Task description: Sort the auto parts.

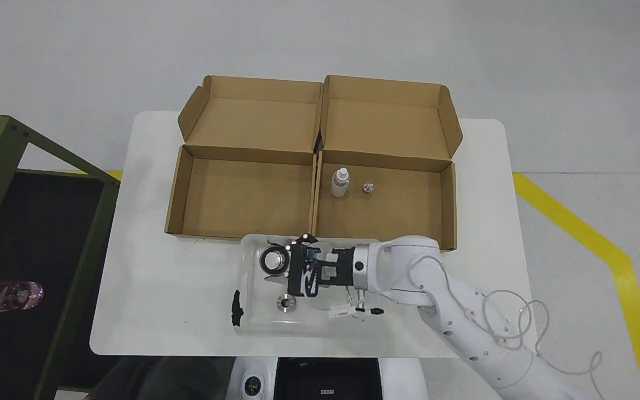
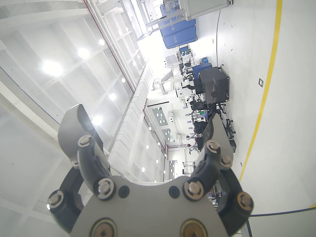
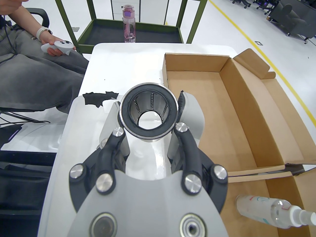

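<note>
A metal cylindrical bearing (image 3: 148, 114) with a black-rimmed open end sits between the fingers of my right gripper (image 3: 148, 107), which is shut on it over the clear plastic tray (image 3: 71, 114). From above, the bearing (image 1: 272, 261) is at the tray's (image 1: 250, 325) far left part, with the right gripper (image 1: 288, 268) coming in from the right. One small metal part lies in the tray. My left gripper (image 2: 148, 127) points up at the ceiling, open, with nothing between its fingers.
Two open cardboard boxes stand behind the tray: the left box (image 1: 240, 195) and the right box (image 1: 400, 205), which holds a white spray bottle (image 1: 341, 182) and a small metal piece (image 1: 367, 187). A black scrap (image 1: 236, 308) lies at the tray's left edge. A green cart (image 1: 40, 200) stands left of the table.
</note>
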You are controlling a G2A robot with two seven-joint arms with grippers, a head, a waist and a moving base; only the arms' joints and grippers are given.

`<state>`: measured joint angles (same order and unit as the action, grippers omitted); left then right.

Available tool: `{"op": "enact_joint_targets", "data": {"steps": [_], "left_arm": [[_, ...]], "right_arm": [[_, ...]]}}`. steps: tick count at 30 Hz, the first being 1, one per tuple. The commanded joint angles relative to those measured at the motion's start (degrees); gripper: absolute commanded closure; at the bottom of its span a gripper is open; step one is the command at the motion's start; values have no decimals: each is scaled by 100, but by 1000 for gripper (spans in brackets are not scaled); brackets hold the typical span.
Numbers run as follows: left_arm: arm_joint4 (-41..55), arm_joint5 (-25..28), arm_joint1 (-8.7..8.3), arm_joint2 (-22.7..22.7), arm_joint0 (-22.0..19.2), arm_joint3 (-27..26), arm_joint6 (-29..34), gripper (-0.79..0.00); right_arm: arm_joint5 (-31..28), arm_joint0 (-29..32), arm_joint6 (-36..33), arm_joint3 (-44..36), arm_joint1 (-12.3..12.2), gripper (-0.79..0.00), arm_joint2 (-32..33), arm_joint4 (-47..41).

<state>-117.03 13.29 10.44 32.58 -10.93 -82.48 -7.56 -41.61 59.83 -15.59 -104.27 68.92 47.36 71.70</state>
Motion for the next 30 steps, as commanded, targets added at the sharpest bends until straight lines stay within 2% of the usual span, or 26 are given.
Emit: {"op": "enact_joint_targets", "data": {"steps": [1, 20, 30], "left_arm": [[0, 0, 0, 0, 0, 0, 0, -785], [0, 0, 0, 0, 0, 0, 0, -785], [0, 0, 0, 0, 0, 0, 0, -785]], "right_arm": [[51, -10, 37, 15, 9, 0, 1, -21], [691, -806, 130, 731, 260, 0, -107, -409], [1185, -1427, 63, 1516, 491, 0, -310, -539]]}}
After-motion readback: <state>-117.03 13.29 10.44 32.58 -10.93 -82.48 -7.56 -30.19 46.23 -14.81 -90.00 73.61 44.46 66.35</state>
